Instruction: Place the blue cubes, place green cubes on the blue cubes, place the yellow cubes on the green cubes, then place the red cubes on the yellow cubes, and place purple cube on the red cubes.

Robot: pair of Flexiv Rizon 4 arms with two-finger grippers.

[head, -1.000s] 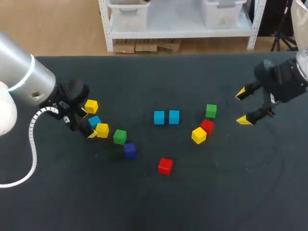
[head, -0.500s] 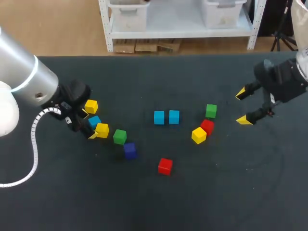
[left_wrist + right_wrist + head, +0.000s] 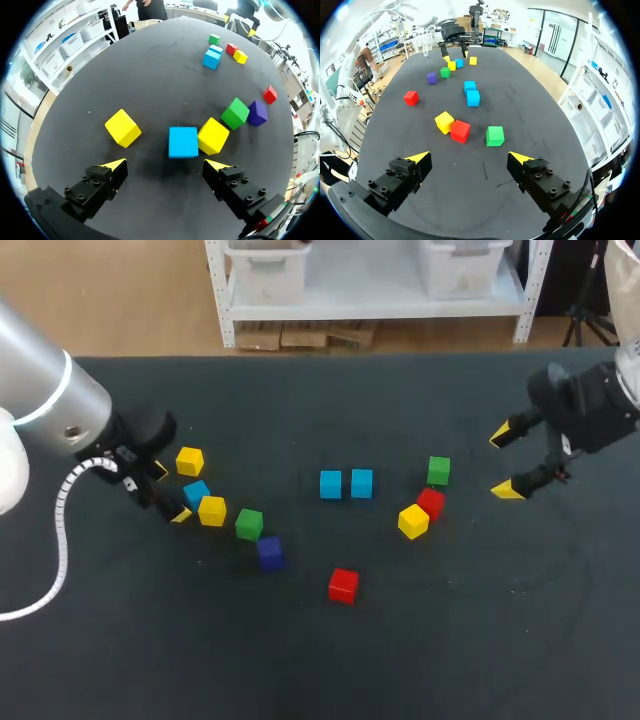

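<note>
From the left wrist, plain sight of the left jaws spread wide and empty, yellow tips (image 3: 116, 163) stopping short of a blue cube (image 3: 183, 141) just ahead of the gap, clear of both. Touching its one side, a yellow cube (image 3: 213, 136); apart on the other, a second yellow cube (image 3: 122, 128); farther on, a green cube (image 3: 235, 113) just beside a purple cube (image 3: 257, 113).

From the right wrist, right jaws likewise wide open, holding nothing, well back from a second green cube (image 3: 495, 135) and a red cube (image 3: 460, 131) touching a third yellow cube (image 3: 444, 122).

Overhead, both arms at once across the desk (image 3: 300, 400), with a blue pair (image 3: 346, 484) side by side between them and a lone red cube (image 3: 343, 585) nearer.

Since a second ago, left jaws drawn back from the blue cube, then between the tips. No shift among the cubes or in the right arm.
</note>
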